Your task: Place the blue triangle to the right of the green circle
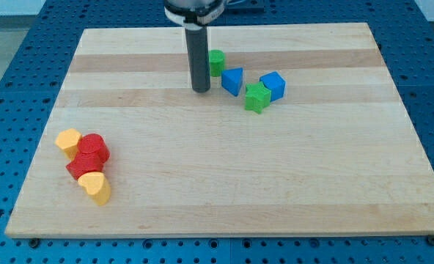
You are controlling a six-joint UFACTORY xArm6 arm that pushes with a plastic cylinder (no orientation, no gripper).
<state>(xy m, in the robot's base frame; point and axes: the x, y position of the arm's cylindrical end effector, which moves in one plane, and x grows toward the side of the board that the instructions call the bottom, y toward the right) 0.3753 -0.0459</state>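
Observation:
The blue triangle [232, 81] lies on the wooden board [224, 183] near the view's top centre. The green circle [216, 62] sits just up and left of it, partly hidden by my rod. My tip [201, 89] rests on the board just left of the blue triangle and below the green circle, a small gap from the triangle. A green star [257, 97] and a blue cube [273, 86] sit touching each other to the right of the triangle.
At the view's lower left is a cluster: a yellow block [68, 141], a red block [94, 149], another red block [82, 166] and a yellow heart [95, 186]. The board lies on a blue perforated table [12, 66].

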